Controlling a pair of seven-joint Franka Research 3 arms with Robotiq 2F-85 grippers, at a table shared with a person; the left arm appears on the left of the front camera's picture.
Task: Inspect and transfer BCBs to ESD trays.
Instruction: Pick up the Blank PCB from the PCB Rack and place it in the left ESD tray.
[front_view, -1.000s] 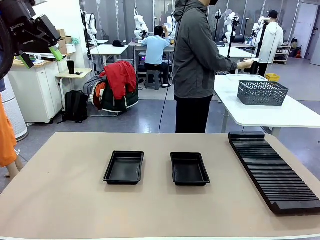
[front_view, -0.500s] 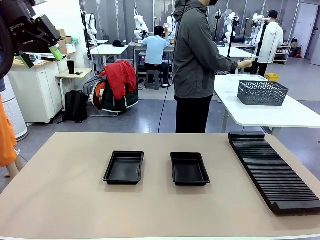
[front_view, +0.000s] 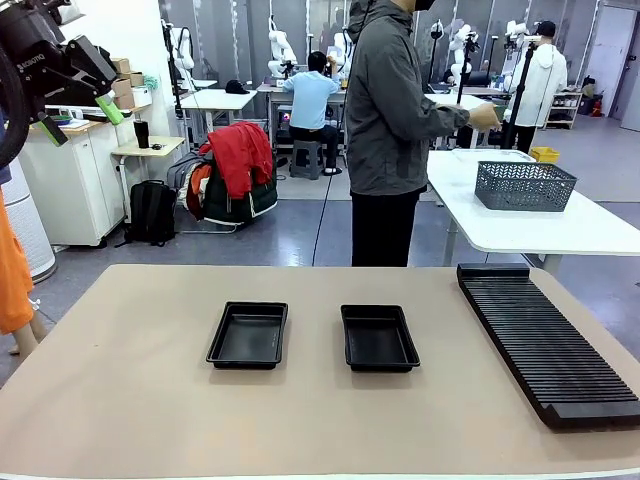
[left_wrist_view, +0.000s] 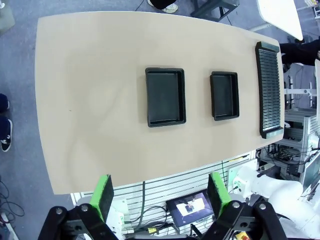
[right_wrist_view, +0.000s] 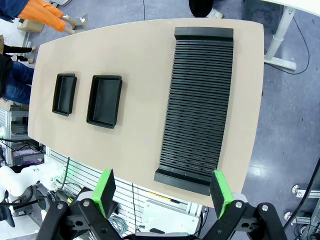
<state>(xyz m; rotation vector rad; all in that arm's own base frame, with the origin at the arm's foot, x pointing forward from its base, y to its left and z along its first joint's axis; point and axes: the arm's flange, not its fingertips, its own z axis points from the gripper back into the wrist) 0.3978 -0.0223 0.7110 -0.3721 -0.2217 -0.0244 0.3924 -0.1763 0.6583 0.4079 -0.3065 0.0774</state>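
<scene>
- The left gripper (front_view: 80, 118) is hanging high over the left side of the table (front_view: 130, 400), its green pads (front_view: 111, 108) spread wide, gripping nothing.
- The left ESD tray (front_view: 248, 334) is lying flat mid-table, showing its bare black floor.
- The right ESD tray (front_view: 378, 338) is sitting near it, not touching.
- The person (front_view: 390, 120) is standing beyond the far edge, one hand (front_view: 485, 115) reaching sideways; I cannot tell whether it is pinching anything.
- The ribbed rack (front_view: 545, 345) is lying along the right side.
- The right gripper (right_wrist_view: 163, 193) is hovering high above, fingers spread, holding nothing.
</scene>
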